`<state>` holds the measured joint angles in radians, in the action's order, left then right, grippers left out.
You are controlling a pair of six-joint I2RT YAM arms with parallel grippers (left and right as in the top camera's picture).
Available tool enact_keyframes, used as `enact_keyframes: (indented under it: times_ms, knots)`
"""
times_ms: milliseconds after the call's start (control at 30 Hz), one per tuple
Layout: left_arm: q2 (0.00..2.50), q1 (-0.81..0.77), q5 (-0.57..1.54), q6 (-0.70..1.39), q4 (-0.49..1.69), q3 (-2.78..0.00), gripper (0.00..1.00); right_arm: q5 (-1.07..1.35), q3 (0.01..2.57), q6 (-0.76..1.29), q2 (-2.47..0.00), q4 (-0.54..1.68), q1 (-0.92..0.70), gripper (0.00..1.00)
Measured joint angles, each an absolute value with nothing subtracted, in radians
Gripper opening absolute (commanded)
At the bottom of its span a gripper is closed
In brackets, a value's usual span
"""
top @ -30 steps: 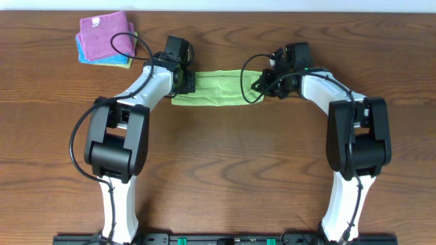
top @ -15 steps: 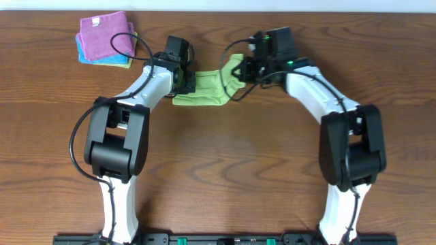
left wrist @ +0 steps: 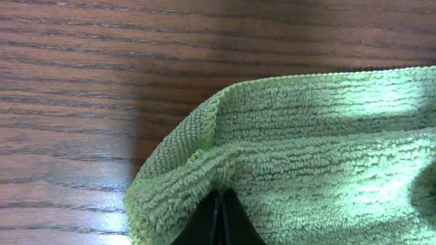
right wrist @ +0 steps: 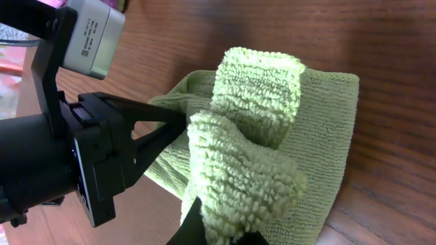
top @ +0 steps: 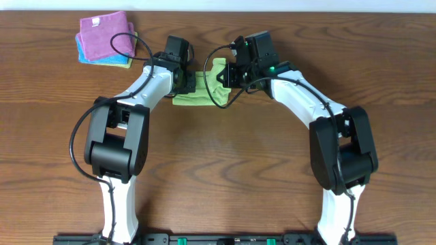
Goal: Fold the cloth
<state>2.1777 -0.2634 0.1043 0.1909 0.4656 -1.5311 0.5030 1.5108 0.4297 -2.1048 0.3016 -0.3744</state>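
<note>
Table [top: 225, 177]: a brown wood-grain top, flat and smooth, filling the whole overhead view.
Arms: 2 white-and-black robot arms, the left arm [top: 116, 136] and the right arm [top: 340, 146]. Both reach to the far middle of the table and nearly meet there.
Cloth [top: 191, 99]: lime-green microfibre, lying on the table at the far middle between the 2 arms. It is already narrowed to a band. Its left part lies flat on the wood, and its right end is lifted and curled back over the flat part.
Cloth surface: short looped pile in fine ribs, with a stitched hem along the edge.
How it will handle: I judge it very light, soft and limp, so any raised part will sag and curl. The pile looks grippy rather than slippery, and nothing about it is fragile.
Where to hold: best at the corners or hemmed ends, pinching all layers together so the edges line up.
Stack of folded cloths [top: 105, 39]: square, purple on top of blue, at the far left, well apart from the work.
Left pincer [left wrist: 219, 216]: closed, nipping the cloth near its left end, low at the table.
Right pincer [right wrist: 197, 230]: closed on the raised right end, with cloth bunched over its tips.
</note>
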Motion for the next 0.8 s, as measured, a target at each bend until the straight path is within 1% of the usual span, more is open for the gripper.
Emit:
enact_keyframes:
  times_ms: [233,433,600,800]
  knots:
    - [2.115,-0.25,0.116,0.191,0.499,-1.532,0.06,0.5,1.511,0.437,-2.105,0.302,-0.374,0.02]
    - [1.877,-0.181,0.123,0.202,0.527,-1.534,0.06,0.5,1.511,0.442,-2.105,0.289,-0.375,0.02]
    - [1.701,-0.096,0.124,0.209,0.617,-1.549,0.06,0.496,1.511,0.444,-2.105,0.239,-0.384,0.02]
    - [1.639,-0.03,0.123,0.212,0.728,-1.549,0.06,0.496,1.511,0.445,-2.105,0.187,-0.435,0.02]
